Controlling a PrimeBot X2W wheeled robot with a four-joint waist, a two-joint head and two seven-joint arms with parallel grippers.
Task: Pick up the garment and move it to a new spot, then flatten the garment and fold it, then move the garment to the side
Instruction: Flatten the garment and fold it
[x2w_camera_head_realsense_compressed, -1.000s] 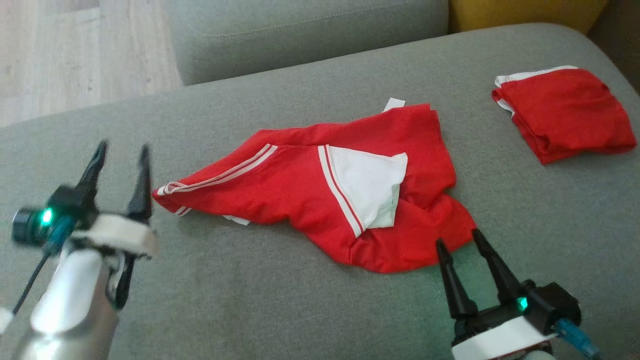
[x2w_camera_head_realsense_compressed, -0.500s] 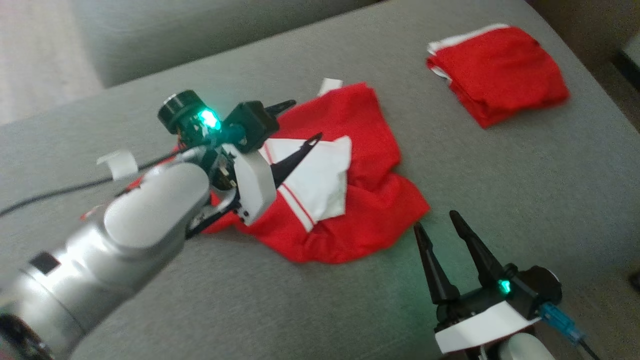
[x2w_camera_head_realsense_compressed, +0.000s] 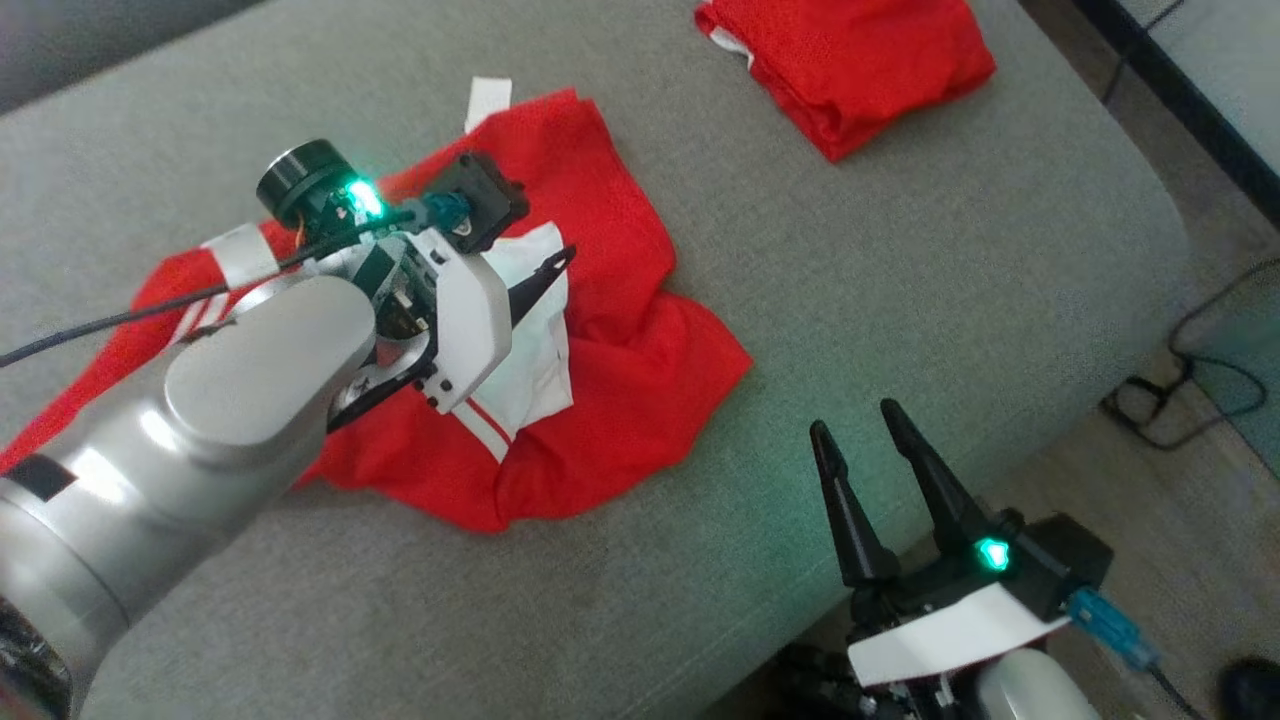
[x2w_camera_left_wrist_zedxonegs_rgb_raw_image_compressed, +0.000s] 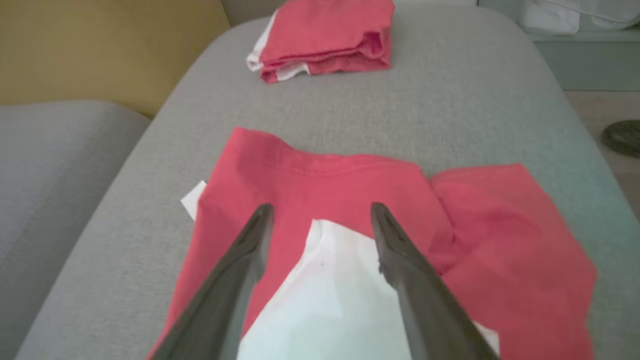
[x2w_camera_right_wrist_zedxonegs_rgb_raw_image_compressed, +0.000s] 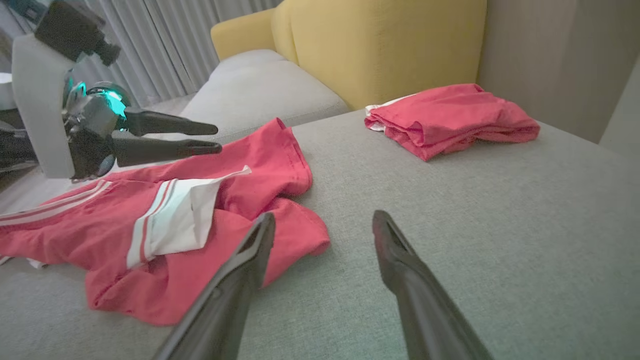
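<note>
**Head view:** big change is the left arm. A second ago the left gripper (x2w_camera_head_realsense_compressed: 545, 228) sat off the garment's left end. Now it's swung in over the red garment (x2w_camera_head_realsense_compressed: 620, 330), fingers pointing across the white panel (x2w_camera_head_realsense_compressed: 530, 350). Only one finger shows clearly here, so I can't judge the gap from this view. The right gripper (x2w_camera_head_realsense_compressed: 855, 418) stays low right, jaws apart, empty, off the garment's right corner. The whole frame has shifted, with the folded red pile (x2w_camera_head_realsense_compressed: 860, 60) now at the top edge and floor and cables at right. That's the head turning, not the things moving. The garment lies crumpled mid-cushion on the grey sofa (x2w_camera_head_realsense_compressed: 950, 260), same lay as before.

**Left wrist view:** left gripper (x2w_camera_left_wrist_zedxonegs_rgb_raw_image_compressed: 321, 207) has its jaws wide apart with nothing between them. They straddle the top of the white panel (x2w_camera_left_wrist_zedxonegs_rgb_raw_image_compressed: 330, 300), with the garment (x2w_camera_left_wrist_zedxonegs_rgb_raw_image_compressed: 325, 175) beyond.

**Right wrist view:** right gripper (x2w_camera_right_wrist_zedxonegs_rgb_raw_image_compressed: 322, 217) is spread and empty, near the garment's (x2w_camera_right_wrist_zedxonegs_rgb_raw_image_compressed: 260, 150) closest corner. The left gripper (x2w_camera_right_wrist_zedxonegs_rgb_raw_image_compressed: 217, 138) hangs above the cloth with a clear gap.

**Read:** the approach for the pick looks done but there's no grasp yet. The left needs to drop and pinch, and may catch only the loose panel.
</note>
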